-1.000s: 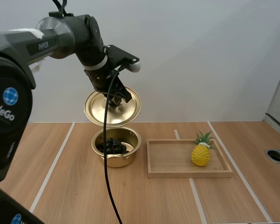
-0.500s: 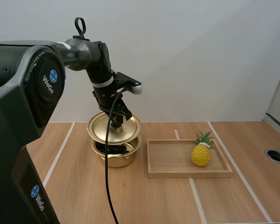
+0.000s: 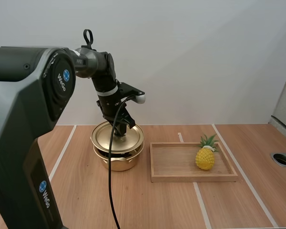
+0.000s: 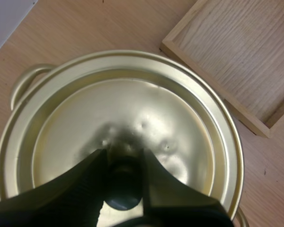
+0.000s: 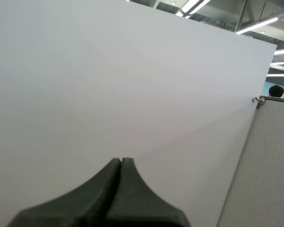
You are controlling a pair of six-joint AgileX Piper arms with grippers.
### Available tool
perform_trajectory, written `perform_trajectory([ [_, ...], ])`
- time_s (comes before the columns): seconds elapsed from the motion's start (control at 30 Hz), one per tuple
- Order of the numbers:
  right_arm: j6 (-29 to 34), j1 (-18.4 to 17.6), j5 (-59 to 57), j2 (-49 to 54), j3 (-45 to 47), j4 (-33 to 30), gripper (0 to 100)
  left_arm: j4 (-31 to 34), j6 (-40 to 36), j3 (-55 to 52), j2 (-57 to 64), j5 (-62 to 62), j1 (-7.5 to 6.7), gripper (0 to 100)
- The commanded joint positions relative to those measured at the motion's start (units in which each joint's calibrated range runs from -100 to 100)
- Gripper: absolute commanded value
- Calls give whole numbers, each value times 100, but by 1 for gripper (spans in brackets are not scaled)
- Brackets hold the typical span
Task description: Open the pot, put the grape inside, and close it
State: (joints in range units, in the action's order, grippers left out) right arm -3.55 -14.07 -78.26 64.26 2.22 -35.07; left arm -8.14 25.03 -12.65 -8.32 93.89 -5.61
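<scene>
One lid level over pot (knob up), left hand pinching knob, right hand pressed together

Bright even light; soft glare on lid; shadows faint.

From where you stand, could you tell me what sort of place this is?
Probably a robot test bench: a taped table, a tray with a pineapple, and my left gripper gripping the lid of a pot.

Light wooden table crossed by white lines, round golden metal pot with its lid held just above it, standing directly below the left gripper, shallow rectangular wooden tray lying to that gripper's right, just beside the pot
</scene>
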Motion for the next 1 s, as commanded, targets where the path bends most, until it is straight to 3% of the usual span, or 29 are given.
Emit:
perform_trajectory([
  [0.0, 18, 19, -26, 51, -61, -78, 0, -103, 27, -2, -65, -147, 5, 0],
  [0.97, 18, 19, -62, 51, -61, -78, 0, -429, 136, -2, -364, 64, 83, 0],
])
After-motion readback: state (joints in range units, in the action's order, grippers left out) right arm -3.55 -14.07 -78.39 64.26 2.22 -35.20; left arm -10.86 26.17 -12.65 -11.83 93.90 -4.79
